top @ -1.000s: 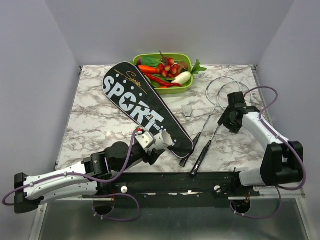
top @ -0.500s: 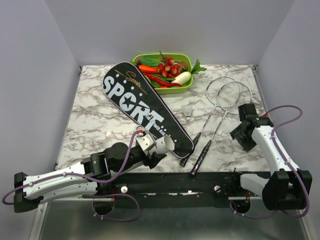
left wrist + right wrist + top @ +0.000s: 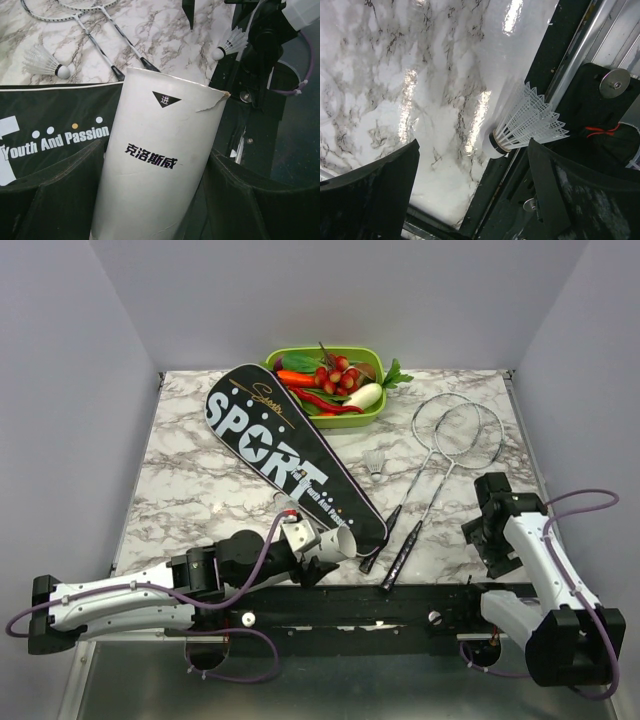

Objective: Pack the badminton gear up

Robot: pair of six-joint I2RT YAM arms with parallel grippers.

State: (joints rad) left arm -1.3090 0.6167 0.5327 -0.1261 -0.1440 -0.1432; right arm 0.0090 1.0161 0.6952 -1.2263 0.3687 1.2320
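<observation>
Robotics lab test cell: plain lilac-grey partition walls (image 3: 60,390) boxing in marble-patterned white tabletop (image 3: 190,480), black metal mounting rail (image 3: 330,602) along near edge.

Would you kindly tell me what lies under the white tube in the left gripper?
The black SPORT bag, its narrow end, lies beneath the white tube; the part the tube covers is hidden.

Green tray (image 3: 355,420) of toy vegetables, radishes perhaps, on marble table (image 3: 200,490).

Glossy marble-patterned surface (image 3: 445,75), bright with glare. Matt white paper tube (image 3: 155,170), smooth, rim torn. White plastic shuttlecock (image 3: 530,122), ribbed skirt. Matt black cloth bag (image 3: 50,115), white print. Thin shiny metal rackets (image 3: 452,430).
</observation>
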